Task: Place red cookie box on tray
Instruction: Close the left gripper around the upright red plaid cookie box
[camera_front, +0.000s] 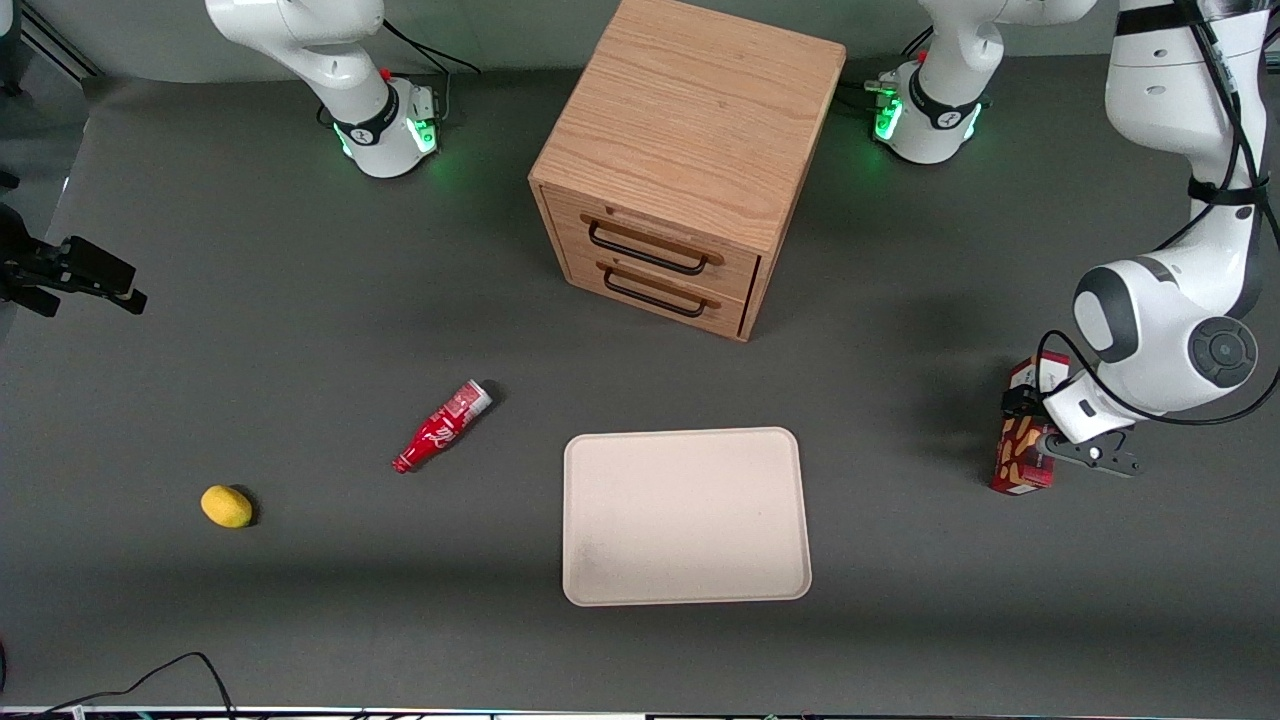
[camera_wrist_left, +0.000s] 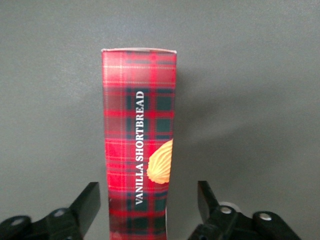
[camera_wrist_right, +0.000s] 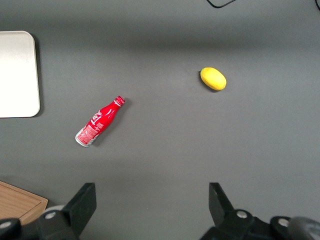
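Observation:
The red cookie box lies on the grey table toward the working arm's end, well to the side of the beige tray. Its tartan face with a cookie picture shows near the middle of the left wrist view. My left gripper hangs just above the box and is open. The box runs between the two fingers of the gripper, with a gap of grey table showing on each side. One black fingertip stands clear of the cardboard. Nothing lies on the tray.
A wooden two-drawer cabinet stands farther from the front camera than the tray. A small red bottle lies beside the tray toward the parked arm's end, and a yellow lemon farther that way. A black cable trails at the near edge.

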